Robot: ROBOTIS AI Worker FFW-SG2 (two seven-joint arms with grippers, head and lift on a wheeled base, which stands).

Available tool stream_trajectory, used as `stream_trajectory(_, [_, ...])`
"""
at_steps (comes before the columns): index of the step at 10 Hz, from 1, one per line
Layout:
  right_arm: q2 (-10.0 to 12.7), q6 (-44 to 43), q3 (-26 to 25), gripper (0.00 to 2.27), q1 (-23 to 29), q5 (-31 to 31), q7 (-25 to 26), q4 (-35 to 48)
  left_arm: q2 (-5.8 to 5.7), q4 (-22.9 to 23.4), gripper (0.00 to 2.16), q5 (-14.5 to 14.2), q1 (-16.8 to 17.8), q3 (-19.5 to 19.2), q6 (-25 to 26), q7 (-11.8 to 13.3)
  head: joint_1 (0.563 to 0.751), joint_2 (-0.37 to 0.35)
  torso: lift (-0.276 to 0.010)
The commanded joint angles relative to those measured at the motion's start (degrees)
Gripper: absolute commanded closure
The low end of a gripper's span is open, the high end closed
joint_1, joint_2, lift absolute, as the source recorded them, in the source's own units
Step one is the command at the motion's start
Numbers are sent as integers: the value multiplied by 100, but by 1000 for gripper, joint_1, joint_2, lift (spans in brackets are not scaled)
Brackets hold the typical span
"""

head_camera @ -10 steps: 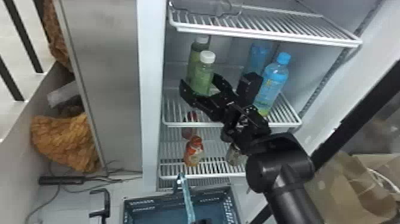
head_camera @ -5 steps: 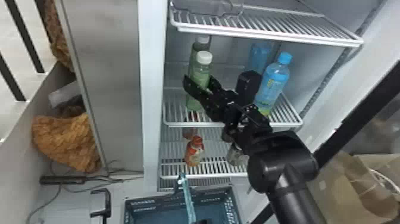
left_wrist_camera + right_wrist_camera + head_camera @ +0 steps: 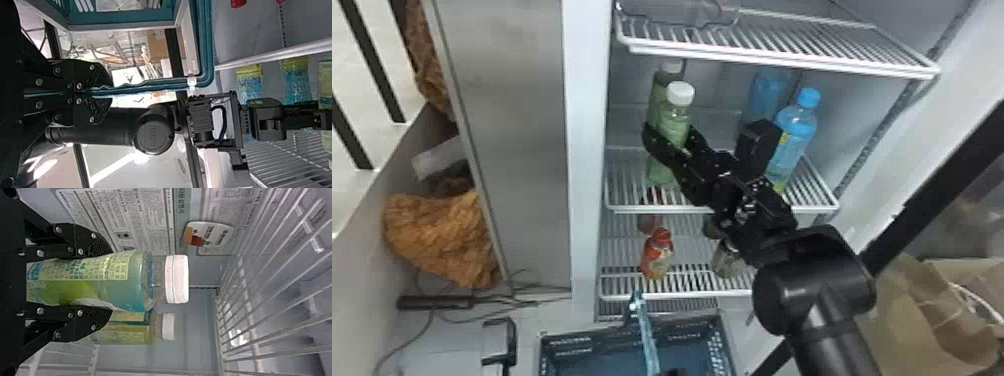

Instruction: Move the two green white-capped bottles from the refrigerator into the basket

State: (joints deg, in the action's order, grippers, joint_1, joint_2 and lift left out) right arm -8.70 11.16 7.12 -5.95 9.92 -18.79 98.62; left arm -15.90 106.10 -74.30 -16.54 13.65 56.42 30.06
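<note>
Right gripper (image 3: 109, 284) pinching near green bottle (image 3: 129, 282); other green bottle (image 3: 129, 338) standing just beyond it. Left gripper (image 3: 109, 91) clamping basket handle (image 3: 156, 84). Both awaiting transfer.

Wire shelves, white, stacked. Middle shelf (image 3: 627, 209): white-capped green bottles at left, rear one (image 3: 658, 92) upright behind front one (image 3: 674, 120); front one's base at the bars, contact unclear. At right, blue-capped bottle (image 3: 794, 125) upright, second blue bottle (image 3: 764, 95) behind. Lower shelf (image 3: 682, 296): small orange-red bottle (image 3: 656, 257), upright; greyish container (image 3: 726, 261) to its right, partly hidden. Upper shelf (image 3: 782, 42): clear tray (image 3: 677, 14), front left. Floor (image 3: 447, 345): black power strip (image 3: 432, 302), loose cables (image 3: 429, 327).
</note>
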Motion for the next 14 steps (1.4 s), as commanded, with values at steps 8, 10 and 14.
stream_trajectory(8, [0,965,-427,800,1270,36,-89,2000,8,0,1165,-9,-19,-5,-17,0,695,-248,-4])
stream_trajectory(10, [26,1232,-587,800,1593,47,-107,2450,8,0,1165,-9,-33,-17,-17,0,695,-262,-4])
stream_trajectory(14, [53,2048,-849,800,2311,59,-239,3603,8,0,1165,-20,-47,-28,-17,9,695,-288,-4])
